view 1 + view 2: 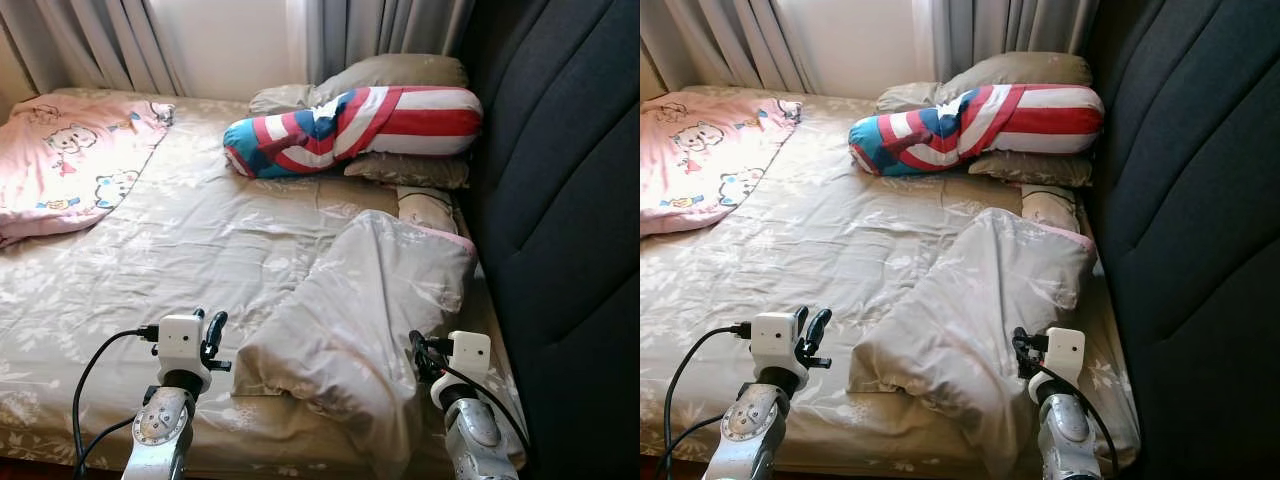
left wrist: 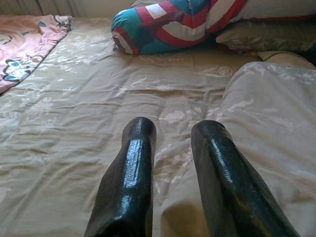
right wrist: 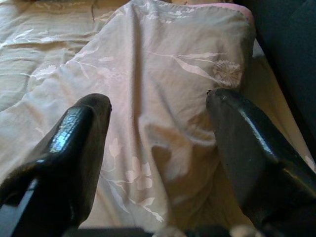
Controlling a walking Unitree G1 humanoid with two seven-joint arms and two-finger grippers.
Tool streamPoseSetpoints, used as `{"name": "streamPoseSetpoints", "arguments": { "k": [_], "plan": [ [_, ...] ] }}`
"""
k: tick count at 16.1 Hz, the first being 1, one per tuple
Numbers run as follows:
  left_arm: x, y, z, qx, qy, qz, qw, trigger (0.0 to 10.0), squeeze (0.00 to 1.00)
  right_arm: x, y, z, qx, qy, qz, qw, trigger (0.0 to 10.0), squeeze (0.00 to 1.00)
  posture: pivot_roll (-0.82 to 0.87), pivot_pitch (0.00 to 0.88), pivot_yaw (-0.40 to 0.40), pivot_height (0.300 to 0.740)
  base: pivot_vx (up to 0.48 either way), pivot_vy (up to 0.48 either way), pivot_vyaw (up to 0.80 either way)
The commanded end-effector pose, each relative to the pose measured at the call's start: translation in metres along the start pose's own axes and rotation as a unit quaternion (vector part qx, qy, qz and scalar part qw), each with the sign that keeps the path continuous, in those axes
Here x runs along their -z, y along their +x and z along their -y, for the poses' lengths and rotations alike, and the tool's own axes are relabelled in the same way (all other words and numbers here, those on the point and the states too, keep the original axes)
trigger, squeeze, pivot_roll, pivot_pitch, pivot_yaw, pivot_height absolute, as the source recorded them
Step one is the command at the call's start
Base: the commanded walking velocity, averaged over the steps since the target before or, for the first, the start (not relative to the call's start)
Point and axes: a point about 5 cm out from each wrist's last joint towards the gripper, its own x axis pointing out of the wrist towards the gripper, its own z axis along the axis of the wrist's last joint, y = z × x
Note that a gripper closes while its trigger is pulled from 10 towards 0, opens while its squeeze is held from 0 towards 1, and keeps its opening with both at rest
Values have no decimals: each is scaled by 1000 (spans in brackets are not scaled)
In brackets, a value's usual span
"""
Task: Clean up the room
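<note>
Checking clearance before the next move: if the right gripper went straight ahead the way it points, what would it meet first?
Probably the bunched beige quilt, lying right before the open right gripper.

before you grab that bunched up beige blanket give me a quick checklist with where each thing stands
1. Right gripper open: ok, its fingers are spread wide over the crumpled blanket.
2. Right gripper lined up on the blanket: ok, the fabric lies between and beyond the fingers, at its near right edge.
3. Left gripper open: ok, a gap shows between its fingers.
4. Left gripper on the blanket: not ok, it sits over the bedsheet, with the blanket edge beside it.
5. Nothing lying on the blanket: ok on top; underneath, cannot tell.
6. Room on the right: cannot tell, the dark headboard stands close beside the right arm.
</note>
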Motion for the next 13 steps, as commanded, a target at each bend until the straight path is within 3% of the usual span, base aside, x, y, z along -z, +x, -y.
{"name": "streamPoseSetpoints", "arguments": {
  "k": [1, 5, 7, 13],
  "plan": [
    [1, -1, 3, 5, 0, -4, 1000, 10000, 0, 2, -1, 0, -2, -4, -5, 1000, 10000, 0, 55, 83, -71, 721, 0, 0, 0],
    [-2, 1, 5, 10, -1, -1, 1000, 10000, 0, 2, -2, -3, -7, -5, 4, 1000, 10000, 0, 51, 94, -67, 721, 0, 0, 0],
    [-3, 2, 5, 10, -2, -1, 1000, 10000, 0, 4, 0, -6, -14, -22, -17, 1000, 10000, 0, 54, 97, -67, 721, 0, 0, 0],
    [-4, 2, 4, 9, -2, -1, 1000, 10000, 0, -1, 0, -9, -20, -12, 8, 1000, 10000, 0, 51, 91, -66, 701, 0, 0, 0]
  ]
}}
